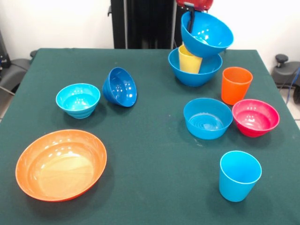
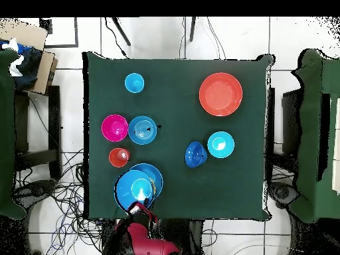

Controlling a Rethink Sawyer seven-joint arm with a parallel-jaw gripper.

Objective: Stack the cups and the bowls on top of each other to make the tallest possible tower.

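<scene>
The claw (image 1: 191, 18) grips a blue bowl (image 1: 208, 33) by its rim (tilted). It hangs over a yellow cup (image 1: 189, 61) standing in another blue bowl (image 1: 194, 74).

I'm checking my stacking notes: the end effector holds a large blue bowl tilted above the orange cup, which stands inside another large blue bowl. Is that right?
Not quite. The cup standing inside the lower blue bowl is the yellow cup, not the orange one, as the front view shows. The orange cup stands on its own on the table. The rest holds: the end effector grips the tilted blue bowl above it.
</scene>
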